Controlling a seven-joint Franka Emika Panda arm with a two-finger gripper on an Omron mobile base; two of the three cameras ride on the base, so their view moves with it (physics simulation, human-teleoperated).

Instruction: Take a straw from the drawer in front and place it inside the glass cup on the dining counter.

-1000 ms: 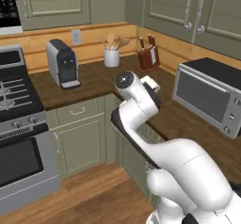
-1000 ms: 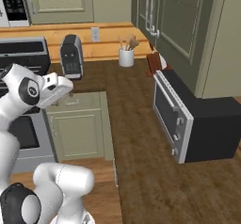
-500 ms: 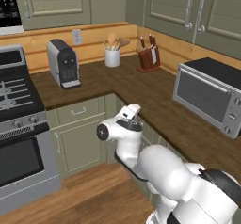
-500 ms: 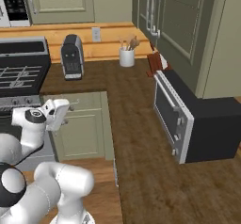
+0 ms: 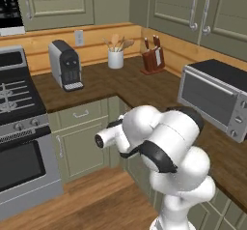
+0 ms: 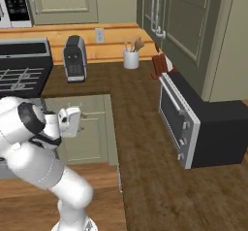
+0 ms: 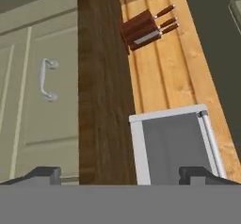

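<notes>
A shut sage-green drawer (image 5: 79, 114) with a small silver handle sits under the worktop beside the stove; its front (image 6: 93, 107) shows partly behind my hand. My gripper (image 7: 121, 176) is open and holds nothing, with its two dark fingertips (image 7: 45, 173) far apart. It hangs low in front of the corner cabinets and points along the right-hand worktop. My hand (image 6: 70, 122) shows as a white block level with the drawer. The straw, the glass cup and the dining counter are out of view.
A toaster oven (image 5: 214, 98) and a knife block (image 7: 146, 26) stand on the right worktop (image 7: 101, 77). Below its edge is a sage-green panelled front with a silver handle (image 7: 47, 79). A coffee machine (image 5: 66, 65), a utensil pot (image 5: 115, 57) and the stove (image 5: 14, 98) line the back.
The arm has folded down from above the worktop to cabinet height, and the hand has sunk in front of the corner cabinets. The scene itself has not shifted.
</notes>
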